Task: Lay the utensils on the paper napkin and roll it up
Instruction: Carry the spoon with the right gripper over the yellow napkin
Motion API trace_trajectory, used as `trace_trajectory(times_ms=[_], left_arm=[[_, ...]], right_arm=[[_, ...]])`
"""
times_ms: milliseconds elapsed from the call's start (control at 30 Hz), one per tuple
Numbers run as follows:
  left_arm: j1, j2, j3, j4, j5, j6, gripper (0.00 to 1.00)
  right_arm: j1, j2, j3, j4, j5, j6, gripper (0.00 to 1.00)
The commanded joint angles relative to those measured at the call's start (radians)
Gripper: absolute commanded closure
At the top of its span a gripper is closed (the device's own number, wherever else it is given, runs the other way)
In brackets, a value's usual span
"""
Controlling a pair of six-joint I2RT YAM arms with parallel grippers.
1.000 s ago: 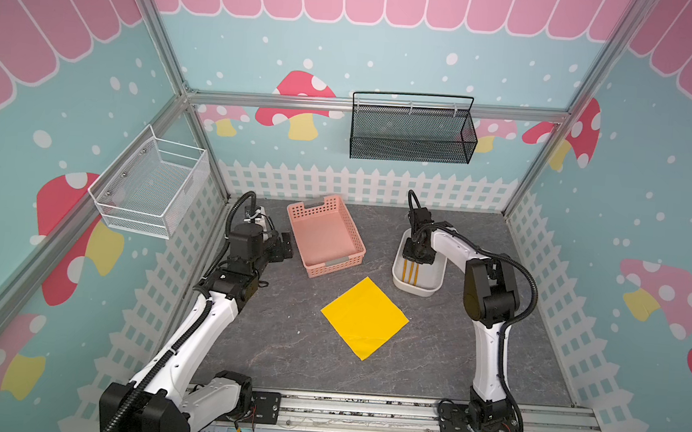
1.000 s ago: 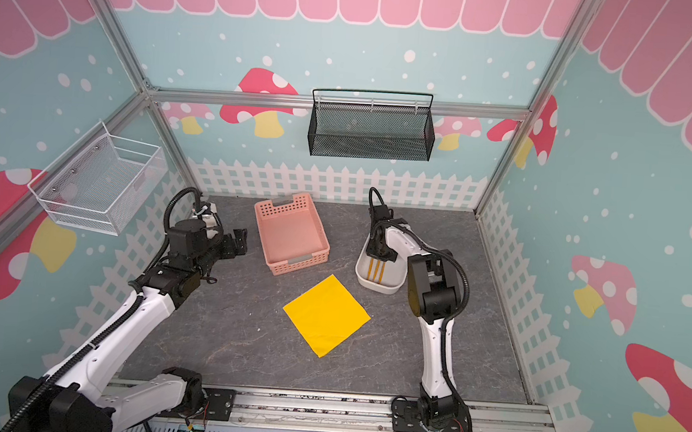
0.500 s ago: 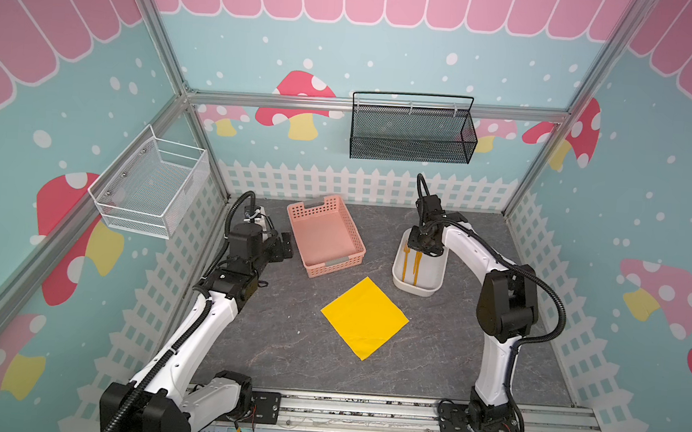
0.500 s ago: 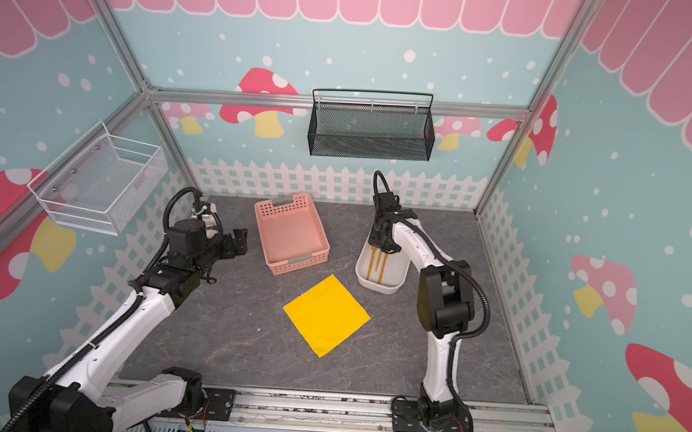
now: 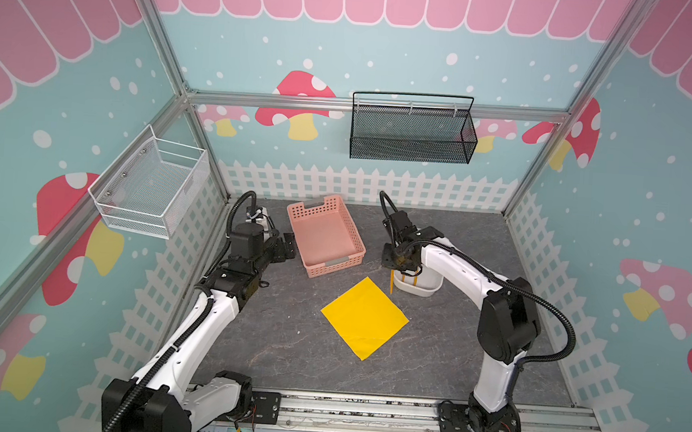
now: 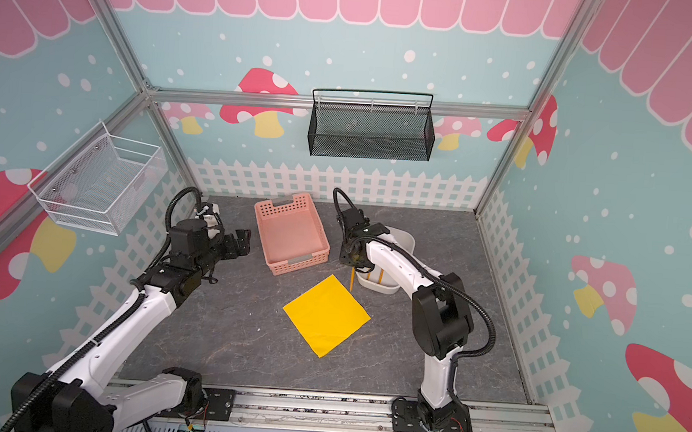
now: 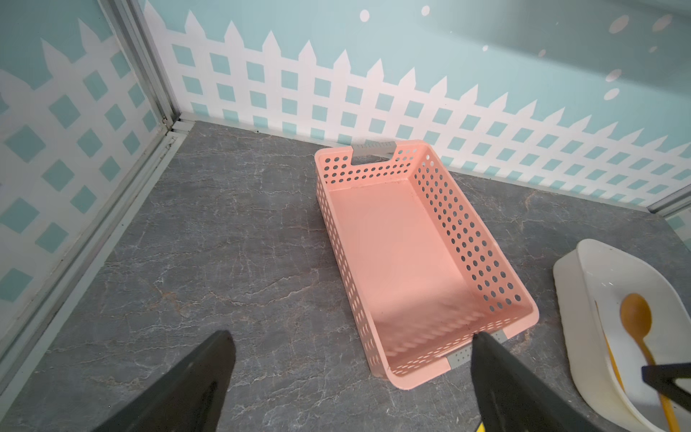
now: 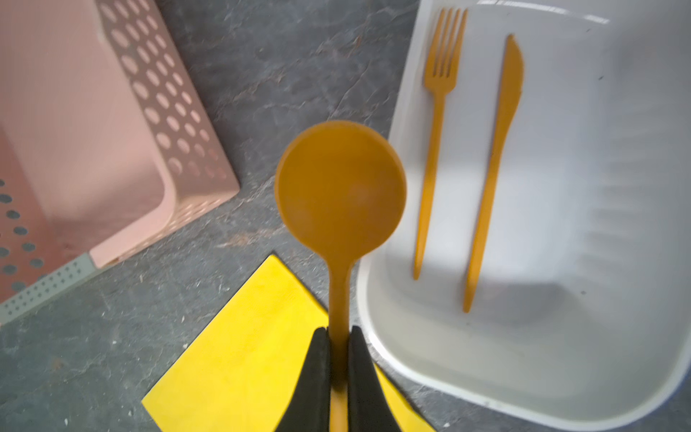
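My right gripper (image 8: 338, 331), clamped on the spoon (image 8: 340, 187), has swung out of the tub (image 8: 598, 187) toward the paper napkin (image 8: 243, 355) — first utensil nearly there (fork (image 8: 435, 149), knife (image 8: 497, 168) wait; left gripper (image 7: 353, 336) spread)

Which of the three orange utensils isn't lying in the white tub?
The round-bowled spoon, pinched by its handle in the right gripper; the fork and knife lie side by side in the white tub.
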Motion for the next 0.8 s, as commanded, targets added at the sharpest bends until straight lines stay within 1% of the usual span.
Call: trace_trajectory(times_ms=[0,67,233,467,633,767], left_arm=[[-0.007,0.02,-0.011,0.008,0.055,-0.035,0.0],[-0.008,0.03,-0.006,0.006,0.076,-0.044,0.0],[-0.008,0.031,0.0,-0.007,0.079,-0.048,0.0],[-0.008,0.03,0.003,-0.015,0.088,-0.053,0.0],[-0.008,0.028,0.01,-0.018,0.119,-0.066,0.0],[-0.008,0.028,0.01,-0.019,0.129,-0.072,0.0]], right_arm=[[0.06,-0.049,-0.053,-0.003,-0.005,0.103,0.95],[0.093,-0.061,-0.093,0.02,-0.026,0.134,0.94],[0.174,-0.058,-0.157,0.059,-0.058,0.188,0.95],[0.254,-0.048,-0.246,0.131,-0.109,0.255,0.96],[0.295,-0.022,-0.256,0.171,-0.1,0.297,0.96],[0.3,-0.009,-0.256,0.184,-0.065,0.305,0.96]])
